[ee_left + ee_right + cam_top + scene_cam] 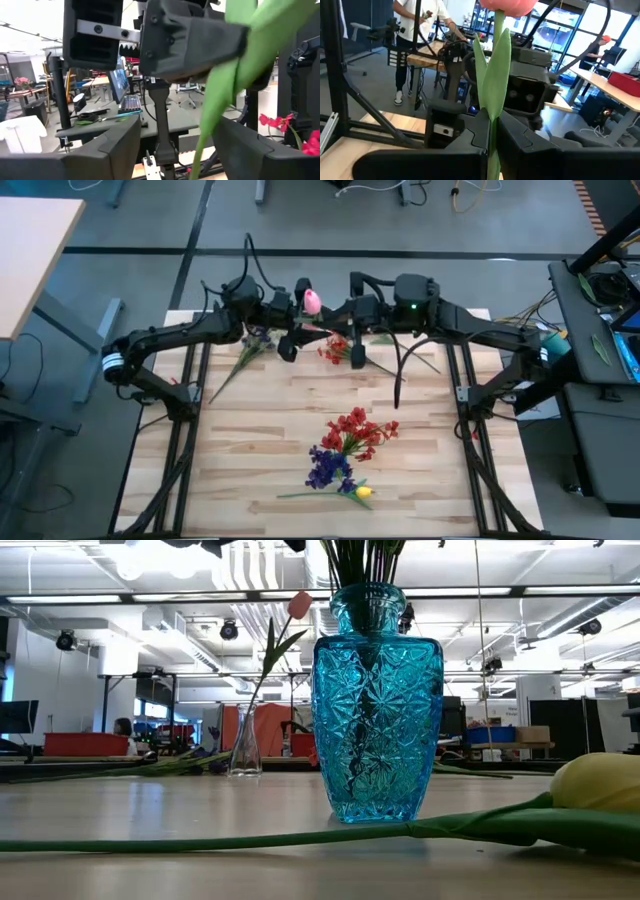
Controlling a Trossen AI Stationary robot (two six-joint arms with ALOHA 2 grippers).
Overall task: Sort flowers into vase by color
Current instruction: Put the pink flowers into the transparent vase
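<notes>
A pink tulip stands upright high over the table's far middle, where both grippers meet. My right gripper is shut on its green stem below the leaves. My left gripper faces it, open, one finger on each side of the same stem; I cannot tell if they touch it. A blue glass vase holds red flowers and purple flowers. Another pink tulip stands in a small clear vase. A yellow tulip lies on the table. My right gripper pinches the pink tulip's stem between its two fingers, just below the leaves. The fingers come at it level, across the stem. The tulip stands upright with its bloom above the fingers; its lower end does not show.
A purple flower, a red cluster and loose green stems lie near the far edge under the arms. The yellow tulip's stem runs along the near table in front of the blue vase. Bare wood lies left of the vase.
</notes>
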